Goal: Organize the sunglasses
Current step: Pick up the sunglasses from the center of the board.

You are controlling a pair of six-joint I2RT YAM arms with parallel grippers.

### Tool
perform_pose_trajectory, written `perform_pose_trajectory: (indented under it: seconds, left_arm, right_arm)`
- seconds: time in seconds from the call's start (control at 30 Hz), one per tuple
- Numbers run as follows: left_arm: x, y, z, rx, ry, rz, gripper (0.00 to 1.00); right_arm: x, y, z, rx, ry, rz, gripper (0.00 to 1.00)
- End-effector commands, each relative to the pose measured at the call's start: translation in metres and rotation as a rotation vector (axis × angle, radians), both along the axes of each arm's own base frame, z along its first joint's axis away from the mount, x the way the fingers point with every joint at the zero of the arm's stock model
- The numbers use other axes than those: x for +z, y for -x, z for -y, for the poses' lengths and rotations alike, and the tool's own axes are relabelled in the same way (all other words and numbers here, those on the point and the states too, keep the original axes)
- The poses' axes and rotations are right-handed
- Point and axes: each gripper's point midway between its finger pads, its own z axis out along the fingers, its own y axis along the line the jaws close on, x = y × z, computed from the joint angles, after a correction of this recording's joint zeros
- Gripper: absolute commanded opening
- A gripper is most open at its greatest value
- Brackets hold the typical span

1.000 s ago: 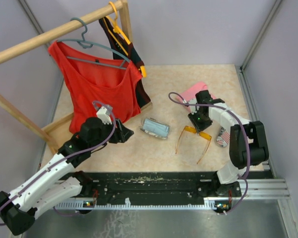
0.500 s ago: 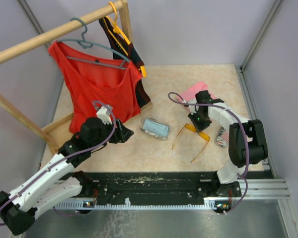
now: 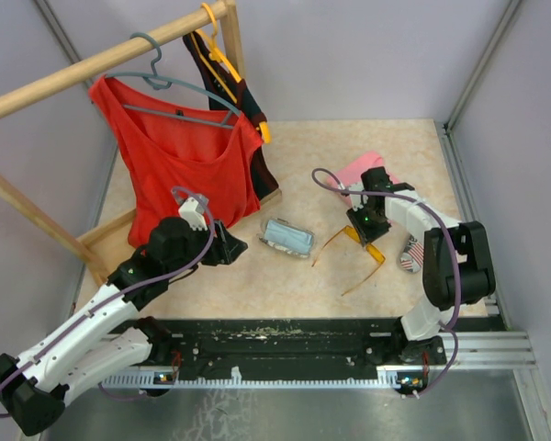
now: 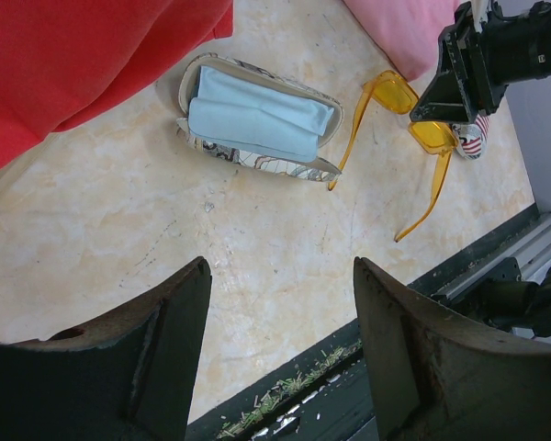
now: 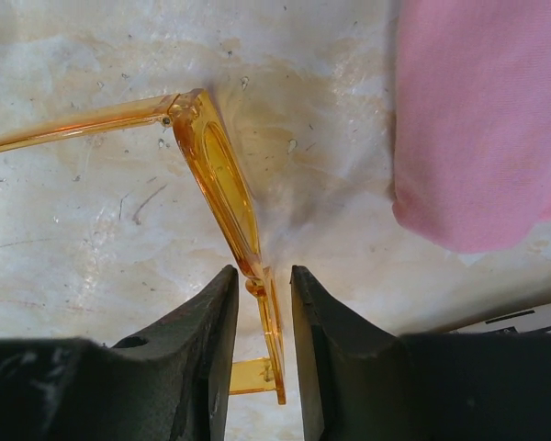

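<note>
Orange-tinted sunglasses [image 3: 372, 250] are lying on the pale marbled bench [image 3: 285, 280], toward its right edge and roughly midway between the near and far edges. Both thin arms are unfolded and pointing toward the near edge.

The right gripper [image 5: 259, 276] is reaching down over them. Its fingers [image 5: 202, 349] are standing narrowly apart on either side of the bridge between the two lenses. Slivers of gap are showing, so whether they are pinching the frame cannot be told.

The left gripper [image 4: 280, 271] is hovering above the bench left of centre, fingers spread wide with nothing between them.

A patterned glasses case [image 4: 248, 165] is lying open near the middle of the bench, with a folded light-blue cloth [image 4: 257, 115] sitting inside it. One arm tip of the sunglasses is ending just beside the case.

A pink cloth [image 3: 363, 167] is lying just beyond the right gripper, toward the far right corner. A small red, white and blue striped item [image 3: 411, 253] is peeking out beside the right arm near the right edge.

Along the left edge, a red tank top [image 3: 184, 165] is hanging from a grey hanger [image 3: 151, 55] on a wooden rack [image 3: 73, 73].
</note>
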Motion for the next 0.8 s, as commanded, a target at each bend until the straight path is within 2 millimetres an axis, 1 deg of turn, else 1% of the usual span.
perform_pose_trajectory:
  seconds: [0.0,0.23,0.37,0.67,0.77]
  left_arm:
    - [0.0187,-0.0055,0.0023,-0.002,0.025,0.047,0.69]
    - [0.0179,-0.0054,0.0014,0.000,0.020,0.046,0.69]
    - [0.0177,-0.0051,0.0012,0.001,0.021,0.046,0.69]
    - [0.0173,-0.0047,-0.0009,0.007,0.017,0.047,0.69]
    - [0.0165,-0.0045,-0.0011,0.007,0.014,0.046,0.69]
  right_arm:
    - [0.0188,-0.0200,-0.0058,-0.013,-0.040,0.091,0.31]
    - [0.0176,-0.0213,-0.0068,-0.011,-0.044,0.086,0.26]
    - [0.0166,-0.0207,-0.0074,-0.009,-0.046,0.083,0.21]
    - [0.0123,-0.0193,-0.0069,-0.012,-0.043,0.075,0.19]
    - [0.0112,-0.0183,-0.0073,-0.011,-0.044,0.065,0.17]
